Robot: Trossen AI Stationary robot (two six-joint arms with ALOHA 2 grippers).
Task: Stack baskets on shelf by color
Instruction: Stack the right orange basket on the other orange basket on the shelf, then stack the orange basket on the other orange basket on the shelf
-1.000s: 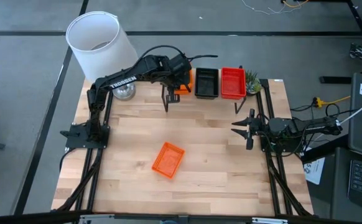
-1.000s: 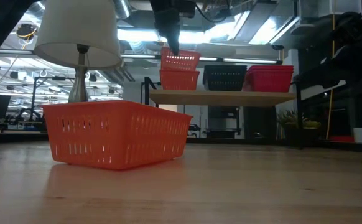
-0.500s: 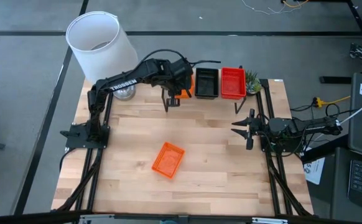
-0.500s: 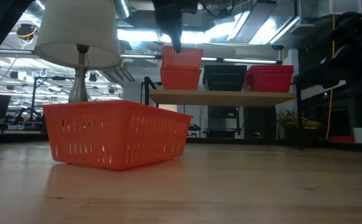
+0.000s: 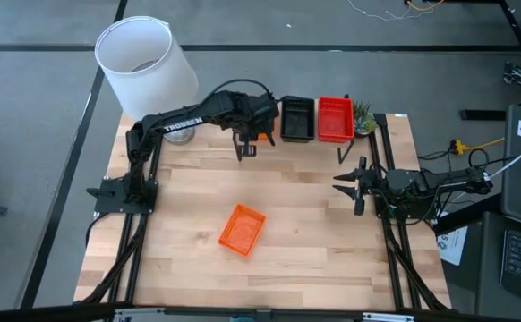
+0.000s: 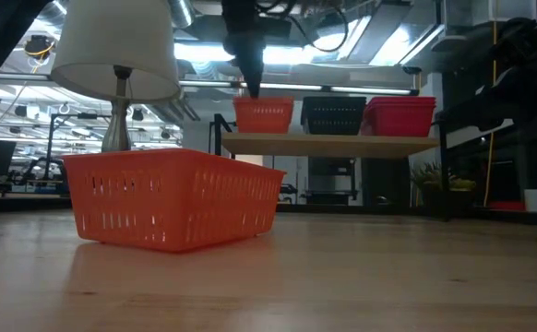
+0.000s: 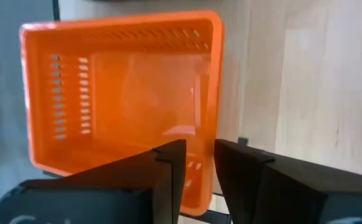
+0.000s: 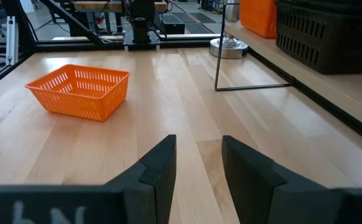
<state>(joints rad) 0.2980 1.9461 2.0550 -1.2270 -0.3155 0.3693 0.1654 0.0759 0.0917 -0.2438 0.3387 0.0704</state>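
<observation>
— What lies nearest on the table point(image 5: 323, 259)?

— A lone orange basket point(image 5: 243, 229), near the middle toward the front edge. The low view shows it filling the foreground, upright.

— And the right gripper point(image 5: 350, 185)?

— It waits by the table's right edge with its fingers parted, holding nothing; its own wrist view shows the gap.

— Farther back?

— The shelf point(image 6: 328, 143) along the back edge carries an orange stack point(image 6: 263, 114) at its left end, a black basket point(image 5: 297, 119) in the middle and a red basket point(image 5: 335, 118) at the right. From above the arm hides most of the orange stack. The left gripper point(image 7: 197, 168) shows parted over that stack's near wall only in its wrist view.

— Anything else?

— A white lamp point(image 5: 146, 64) at the back left corner.
</observation>
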